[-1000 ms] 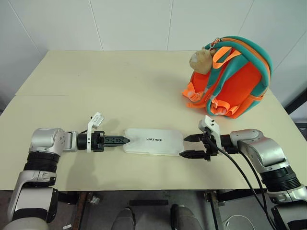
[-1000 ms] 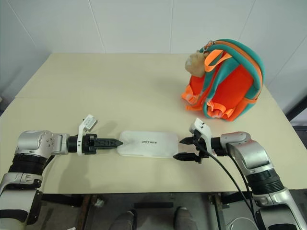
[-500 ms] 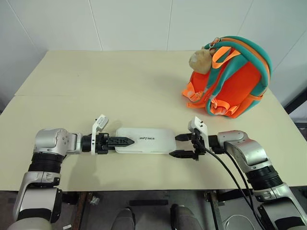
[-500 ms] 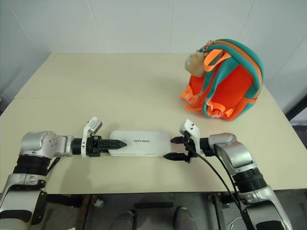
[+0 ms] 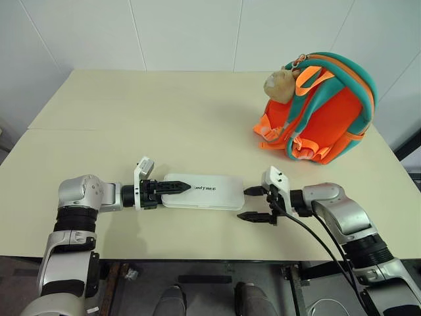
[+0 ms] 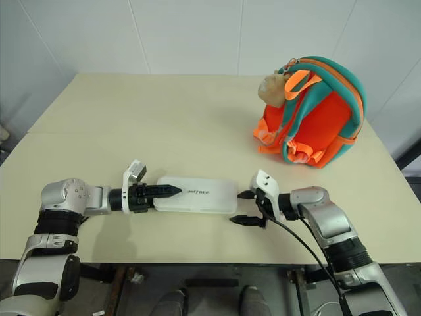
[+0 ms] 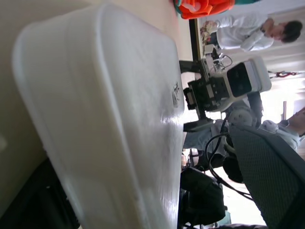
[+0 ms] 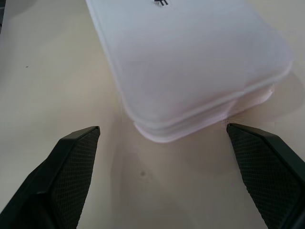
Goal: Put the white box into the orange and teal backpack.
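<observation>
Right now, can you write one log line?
white box: flat on table | left hand: open, at its left end | right hand: open, at its right end | backpack: upright, apart

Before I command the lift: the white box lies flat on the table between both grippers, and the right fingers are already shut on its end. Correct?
Not quite. The right gripper is open: in the right wrist view its fingers stand apart, short of the white box. The rest holds: it lies flat between both grippers.
</observation>
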Robot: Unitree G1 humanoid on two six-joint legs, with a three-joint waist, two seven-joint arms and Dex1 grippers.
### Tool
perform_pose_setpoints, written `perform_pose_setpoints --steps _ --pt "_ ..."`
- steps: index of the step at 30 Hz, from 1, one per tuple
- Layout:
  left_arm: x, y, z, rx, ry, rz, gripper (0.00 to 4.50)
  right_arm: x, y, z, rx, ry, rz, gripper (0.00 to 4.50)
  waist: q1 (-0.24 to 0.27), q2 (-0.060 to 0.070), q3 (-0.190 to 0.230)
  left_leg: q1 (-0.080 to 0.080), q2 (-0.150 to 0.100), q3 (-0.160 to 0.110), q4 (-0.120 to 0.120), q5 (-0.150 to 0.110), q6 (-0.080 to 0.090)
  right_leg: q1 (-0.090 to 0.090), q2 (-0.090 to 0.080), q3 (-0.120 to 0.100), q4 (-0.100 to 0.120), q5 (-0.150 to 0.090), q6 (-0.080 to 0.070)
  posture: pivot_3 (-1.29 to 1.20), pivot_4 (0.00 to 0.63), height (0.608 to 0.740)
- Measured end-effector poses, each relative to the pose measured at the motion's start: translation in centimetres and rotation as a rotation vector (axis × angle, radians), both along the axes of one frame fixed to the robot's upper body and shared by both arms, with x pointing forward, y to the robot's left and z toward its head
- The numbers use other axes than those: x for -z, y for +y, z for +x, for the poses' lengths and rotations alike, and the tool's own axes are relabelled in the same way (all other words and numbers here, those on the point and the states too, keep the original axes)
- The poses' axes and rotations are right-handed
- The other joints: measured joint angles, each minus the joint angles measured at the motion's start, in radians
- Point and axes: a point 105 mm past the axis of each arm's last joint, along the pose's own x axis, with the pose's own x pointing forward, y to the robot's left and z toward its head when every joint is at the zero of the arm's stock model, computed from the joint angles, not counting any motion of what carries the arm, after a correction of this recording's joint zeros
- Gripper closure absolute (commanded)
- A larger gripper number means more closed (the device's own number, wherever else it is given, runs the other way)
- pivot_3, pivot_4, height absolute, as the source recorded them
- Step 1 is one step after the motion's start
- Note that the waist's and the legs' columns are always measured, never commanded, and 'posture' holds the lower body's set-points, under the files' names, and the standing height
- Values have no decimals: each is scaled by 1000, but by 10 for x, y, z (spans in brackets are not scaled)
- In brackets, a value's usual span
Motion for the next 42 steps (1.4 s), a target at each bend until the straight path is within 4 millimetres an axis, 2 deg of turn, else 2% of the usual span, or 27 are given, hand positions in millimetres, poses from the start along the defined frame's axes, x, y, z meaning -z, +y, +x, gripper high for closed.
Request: perform_pose_setpoints --steps 1,4,10,12,13,18,20,22,25,28,29,31,33,38,42 --pt "0 -1 -1 2 7 -1 14 1 -1 -1 2 0 -2 0 -1 0 0 0 0 0 1 0 0 0 0 0 0 0 0 0 150 740" --pt "2 -3 -4 17 33 0 592 2 -3 -4 5 -4 -9 0 -3 0 0 0 0 0 1 0 0 0 0 0 -1 0 0 0 150 740" --pt "11 -15 -15 81 114 -3 2528 2 -12 -6 33 -12 -11 0 -2 0 0 -1 0 0 0 0 0 0 0 0 -2 0 0 0 150 740" --pt "6 -18 -17 103 106 -30 3041 2 -15 -6 45 -11 -6 0 0 0 0 -1 0 0 1 0 0 0 0 0 -2 0 0 0 150 740" --pt "6 -19 -17 105 106 -31 3129 2 -15 -6 48 -12 -5 0 0 0 0 -1 0 0 1 0 0 0 0 0 -2 0 -1 0 150 740" --pt "8 -21 -16 91 87 -45 3141 2 -24 -9 85 -23 -6 0 2 0 0 -1 0 0 1 0 0 1 0 0 -4 0 -1 0 150 740" --pt "9 -21 -18 91 55 -47 3141 -1 -37 -6 125 -34 -29 0 2 0 0 -2 0 0 1 0 0 0 0 0 -5 0 -4 0 150 740" --pt "11 -21 -20 87 23 -46 3141 -12 -58 6 231 -70 -23 0 2 0 0 -2 0 1 1 0 0 0 -1 0 -6 -1 -7 0 150 740" --pt "11 -19 -20 78 -63 -29 3141 -43 -89 28 394 -156 24 0 0 0 0 -2 0 1 1 0 0 0 -1 1 -6 -2 -11 0 150 740" --pt "11 -10 -17 40 -183 -11 3141 -89 -121 44 553 -270 84 0 -9 0 0 -2 0 2 0 1 0 0 -1 1 -6 -2 -12 0 150 740" --pt "10 -5 -15 17 -216 -8 3141 -101 -126 47 579 -304 101 0 -12 0 0 -2 0 2 0 1 0 0 0 1 -6 -2 -12 0 150 740" --pt "7 4 -10 -22 -282 10 3141 -117 -128 50 602 -342 134 0 -20 0 0 -1 0 2 0 0 0 -1 0 1 -7 -2 -12 0 150 740" --pt "4 9 -9 -37 -320 21 3141 -119 -124 55 608 -332 160 0 -22 0 0 -2 0 2 0 0 0 -1 0 1 -7 -2 -12 0 150 740" --pt "1 11 -5 -53 -367 28 3141 -119 -87 76 558 -277 252 0 -21 0 0 -2 0 2 -1 1 1 -1 0 2 -6 -1 -10 0 150 740" --pt "1 13 -4 -62 -385 28 3141 -126 -73 97 572 -262 303 0 -18 0 0 -3 0 2 -2 1 1 -2 0 2 -7 2 -6 0 150 740"
